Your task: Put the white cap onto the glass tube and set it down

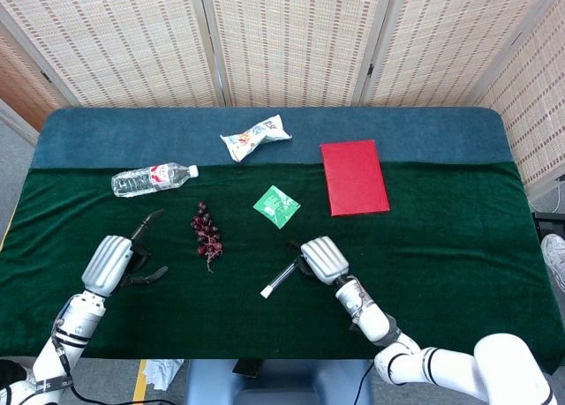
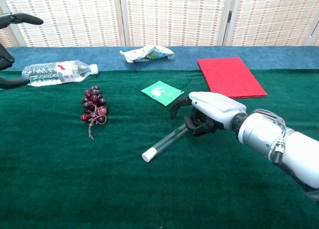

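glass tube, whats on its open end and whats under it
A white cap sits on the near end of the glass tube, which lies on the green cloth. Its far end is hidden under the right robot hand.

Between the grapes and the glass tube lay bare green cloth, wide enough to pass; the green packet lay just behind the tube.

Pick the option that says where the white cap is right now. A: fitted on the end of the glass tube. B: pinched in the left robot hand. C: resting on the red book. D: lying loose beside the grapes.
A: the white cap sits on the near end of the glass tube, whose far end lies at the right robot hand.
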### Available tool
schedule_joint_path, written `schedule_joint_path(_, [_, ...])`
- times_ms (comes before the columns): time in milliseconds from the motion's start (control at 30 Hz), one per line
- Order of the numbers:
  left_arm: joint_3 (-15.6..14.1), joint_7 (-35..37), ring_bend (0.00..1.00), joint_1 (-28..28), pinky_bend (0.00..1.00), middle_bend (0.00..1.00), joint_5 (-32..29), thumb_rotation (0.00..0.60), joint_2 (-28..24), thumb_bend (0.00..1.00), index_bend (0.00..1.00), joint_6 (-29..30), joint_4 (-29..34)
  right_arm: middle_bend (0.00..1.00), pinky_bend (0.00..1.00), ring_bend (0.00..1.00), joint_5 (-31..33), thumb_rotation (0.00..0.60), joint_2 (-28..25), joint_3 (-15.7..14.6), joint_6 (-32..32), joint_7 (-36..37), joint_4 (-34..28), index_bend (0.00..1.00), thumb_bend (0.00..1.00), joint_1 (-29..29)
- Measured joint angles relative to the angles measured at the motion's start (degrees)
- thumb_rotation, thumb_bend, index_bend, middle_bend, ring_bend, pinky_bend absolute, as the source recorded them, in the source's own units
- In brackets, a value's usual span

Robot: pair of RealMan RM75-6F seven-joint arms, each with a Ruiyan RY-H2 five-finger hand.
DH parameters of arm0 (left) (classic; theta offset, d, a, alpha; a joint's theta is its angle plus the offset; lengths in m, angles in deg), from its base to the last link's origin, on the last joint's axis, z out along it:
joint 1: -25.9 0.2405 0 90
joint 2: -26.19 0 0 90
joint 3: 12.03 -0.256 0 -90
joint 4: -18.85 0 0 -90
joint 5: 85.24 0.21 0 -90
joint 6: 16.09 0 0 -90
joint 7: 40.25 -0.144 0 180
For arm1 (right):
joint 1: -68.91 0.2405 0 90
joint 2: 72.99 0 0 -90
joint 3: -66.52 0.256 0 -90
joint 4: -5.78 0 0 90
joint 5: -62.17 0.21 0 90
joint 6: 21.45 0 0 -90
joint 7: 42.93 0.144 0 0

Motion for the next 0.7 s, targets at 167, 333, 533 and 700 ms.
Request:
schedule_joint_path(167, [0.4,-0.3,0.85,0.4,0.92,0.98,-1.6,0.6,-0.3,0.3,0.13,-0.1,-0.6,1.0,1.0,1.0,-1.2,0.6,-2.8,0.5,-2.5,0.6,-3.3,0.29,0.78,-0.9])
schedule_joint_path(333, [0.5,-2.1,0.68,0.9,0.68,0.79,-4.1,0.6,-1.4,0.31,0.2,-1.1,-0.7,0.81,0.95,0.97,-2.1,0.6,-7.3,1.0,-5.8,0.6,-8.0,0.32,0.78,-2.6])
schedule_joint_path(533, [0.8,-10.7,0.4,3.1,0.36,0.52,-10.8,0.6,-2.2,0.32,0.23,-0.1,-2.2,0.35,0.43,0.43,-3.2,0.6,-16.8,0.8,-12.3,-0.6,-14.4,0.3,0.78,-7.3])
schedule_joint_path(700, [1.0,-15.7,0.24,7.0,0.21,0.36,-16.1,0.6,-3.0,0.32,0.17,2.6,-3.9,0.1,0.15,0.16,-4.0,0.6,-28.7,-0.9,-18.3,-3.1,-22.0,0.09,0.78,-13.5])
